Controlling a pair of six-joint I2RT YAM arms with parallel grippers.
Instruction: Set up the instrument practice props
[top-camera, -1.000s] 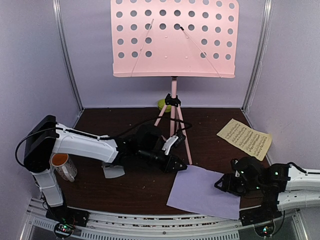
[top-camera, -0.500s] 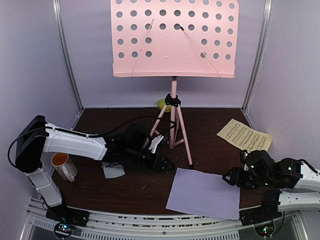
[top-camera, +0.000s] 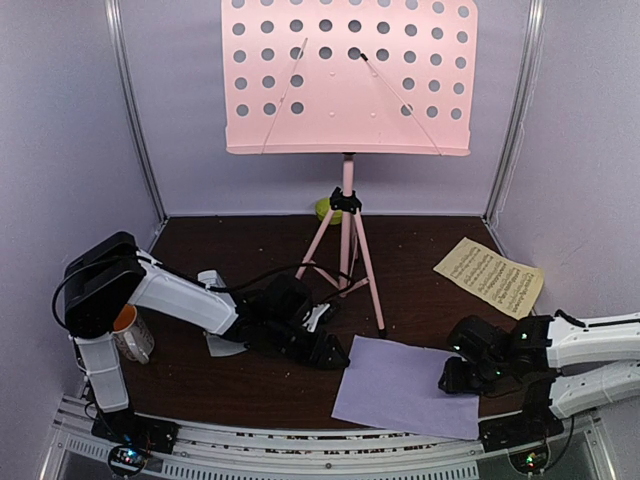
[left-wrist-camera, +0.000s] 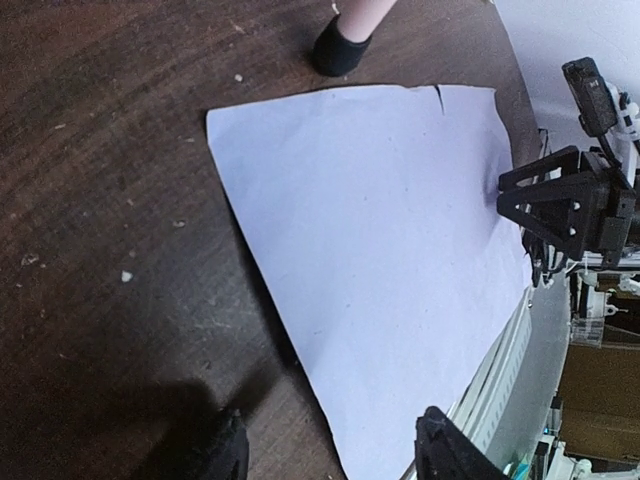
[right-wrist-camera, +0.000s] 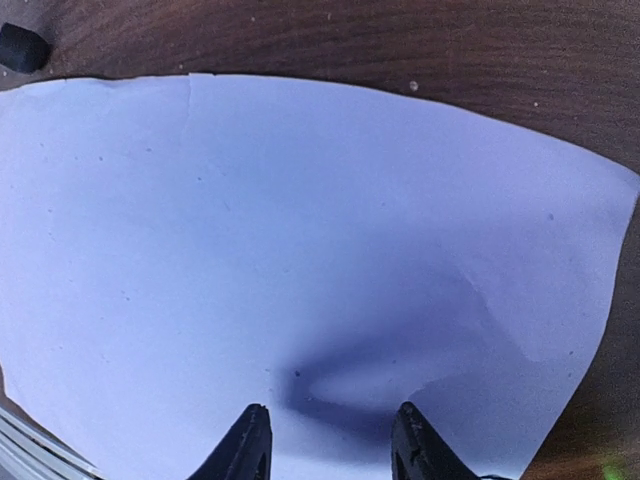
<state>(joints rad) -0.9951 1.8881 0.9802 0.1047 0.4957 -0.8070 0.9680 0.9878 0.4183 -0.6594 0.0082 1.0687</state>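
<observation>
The tall pink tripod music stand with a perforated desk (top-camera: 348, 80) stands upright. A flat lavender paper page (top-camera: 400, 385) lies in front of the stand, slightly right. A pale-yellow printed page (top-camera: 490, 277) lies to the stand's right. In front of the stand, the left gripper (left-wrist-camera: 330, 455) hangs with jaws apart and empty. Front-right of the stand, the right gripper (right-wrist-camera: 328, 440) is spread low over the lavender page.

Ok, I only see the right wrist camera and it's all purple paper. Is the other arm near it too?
Observer: Yes. The left gripper is at the left edge of the lavender page, jaws open.
Operator: Where's the yellow sheet?
Observer: The pale-yellow page lies flat by the right wall, farther back.
Operator: And the stand?
Observer: The pink music stand is upright at the back, no pages on it.
</observation>
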